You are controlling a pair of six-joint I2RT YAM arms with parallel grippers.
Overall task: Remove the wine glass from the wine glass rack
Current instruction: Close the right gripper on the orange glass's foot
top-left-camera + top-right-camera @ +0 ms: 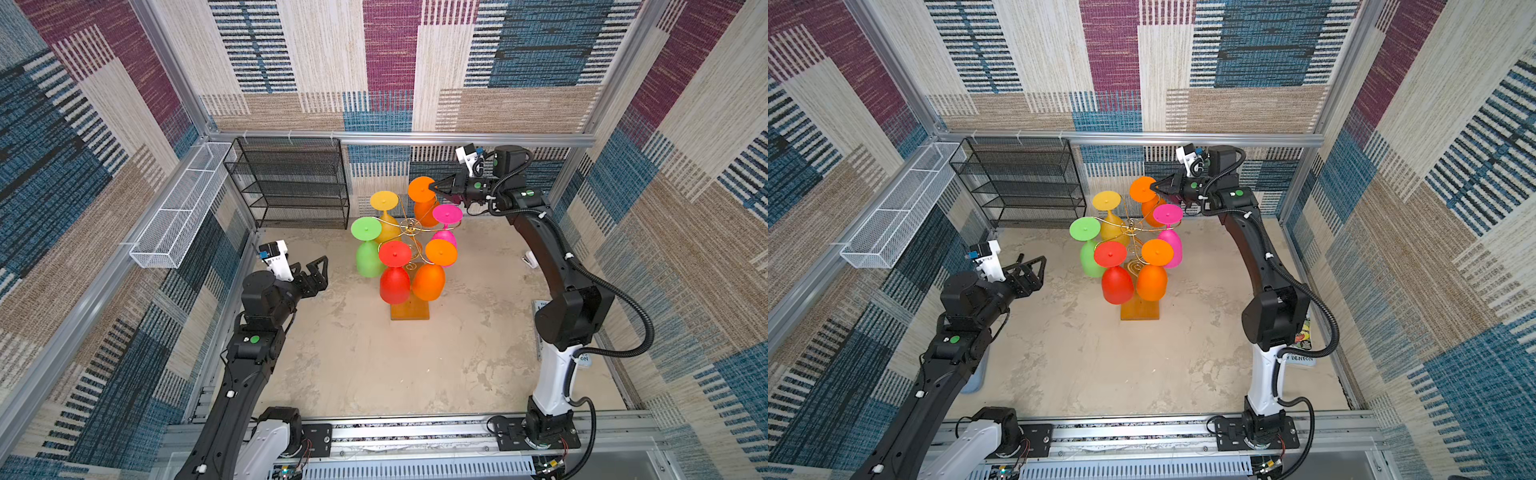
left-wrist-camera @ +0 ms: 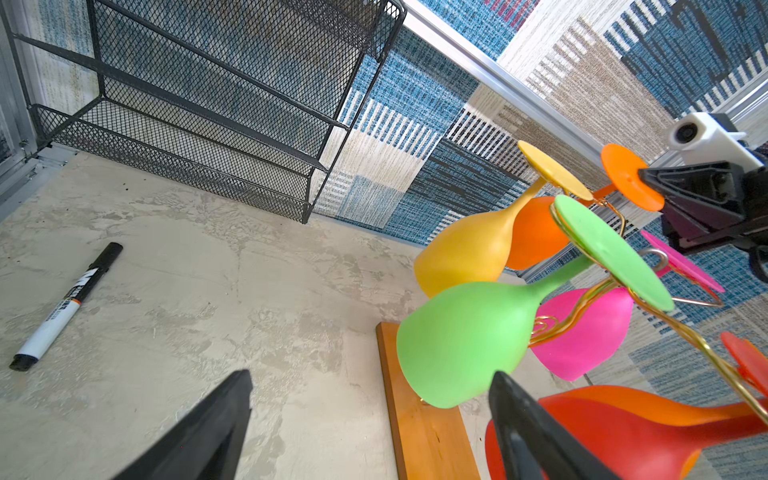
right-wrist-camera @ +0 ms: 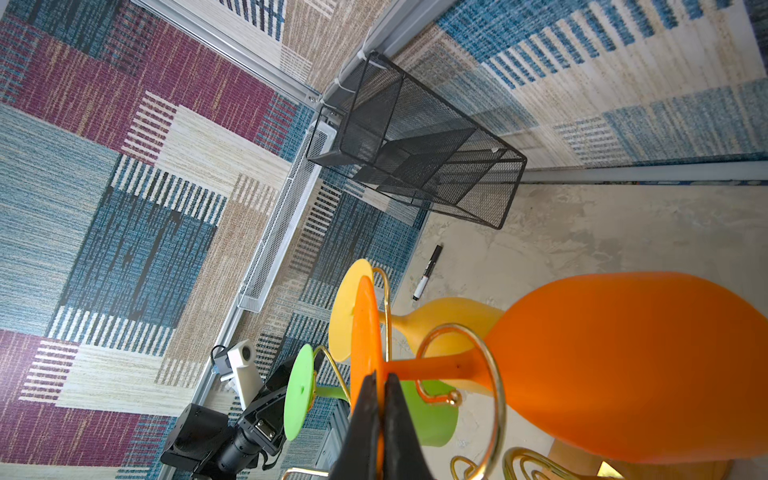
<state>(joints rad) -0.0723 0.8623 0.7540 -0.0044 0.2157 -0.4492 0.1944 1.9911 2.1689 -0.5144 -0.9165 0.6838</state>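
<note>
The wine glass rack (image 1: 411,226) (image 1: 1133,227) is a gold wire tree on an orange-brown wooden base (image 1: 409,311) (image 2: 424,419), mid-table. Several coloured glasses hang upside down on it. At its back right hangs an orange wine glass (image 1: 420,189) (image 1: 1141,189) (image 3: 623,365), its stem still inside a gold loop. My right gripper (image 1: 433,188) (image 1: 1154,187) (image 3: 380,380) is shut on the edge of that glass's foot disc. To the left of the rack my left gripper (image 1: 322,272) (image 1: 1040,270) (image 2: 372,376) is open and empty, close to the green glass (image 2: 461,345).
A black mesh shelf unit (image 1: 291,183) (image 2: 216,95) stands at the back left against the wall. A white wire basket (image 1: 183,203) is fixed along the left wall. A black-and-white marker (image 2: 66,307) (image 3: 428,272) lies on the table near the shelf. A booklet (image 1: 1302,345) lies at the right edge.
</note>
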